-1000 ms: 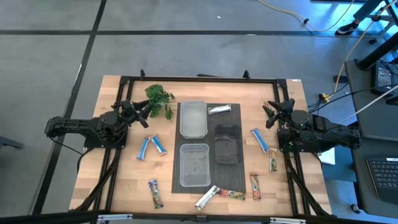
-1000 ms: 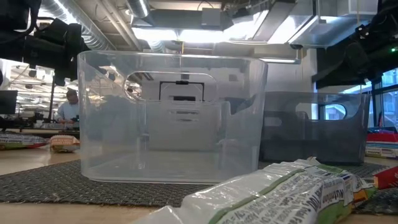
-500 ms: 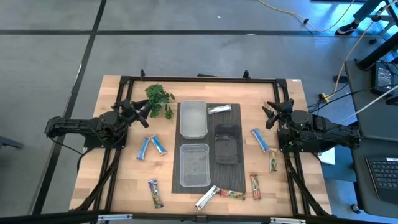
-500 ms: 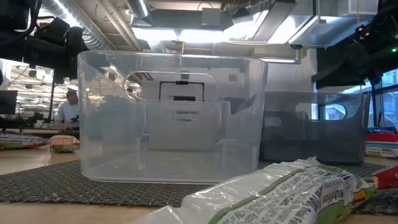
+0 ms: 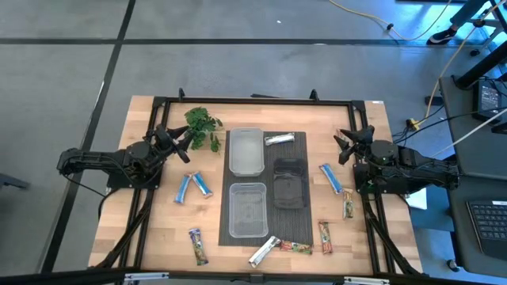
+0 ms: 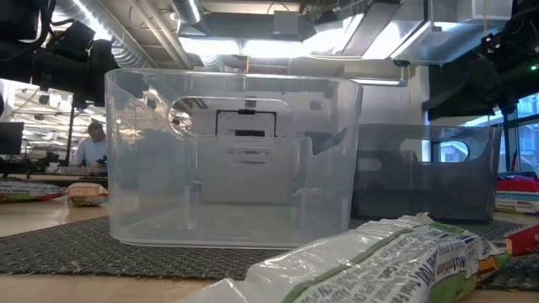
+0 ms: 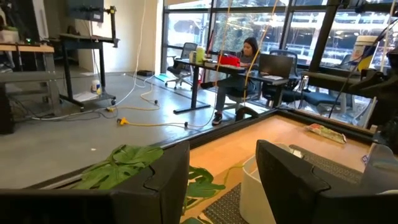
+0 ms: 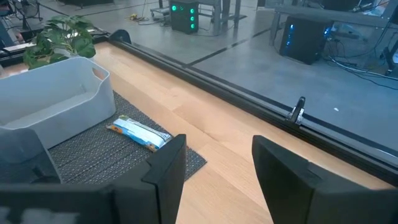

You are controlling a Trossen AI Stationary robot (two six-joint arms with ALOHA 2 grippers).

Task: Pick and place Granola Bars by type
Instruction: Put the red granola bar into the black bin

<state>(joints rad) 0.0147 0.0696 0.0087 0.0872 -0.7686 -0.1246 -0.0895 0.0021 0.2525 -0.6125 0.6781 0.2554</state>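
Granola Bars (image 5: 194, 185) in shiny blue, silver and red-green wrappers, small and flat, scattered over the desk (image 5: 150, 229). Two blue ones near the left end effector (image 5: 176, 140), lying nearer the front edge. One blue (image 5: 331, 178) near the right end effector (image 5: 347, 142); a silver one (image 8: 139, 132) on the mat ahead. Both end effectors spread, empty, raised above the desk.

We see a wooden table (image 5: 158, 229) carrying a dark mat (image 5: 299, 190) at its middle, a leafy sprig (image 5: 203, 125) near the far edge, and wrapped bars (image 5: 193, 186) scattered toward both sides.
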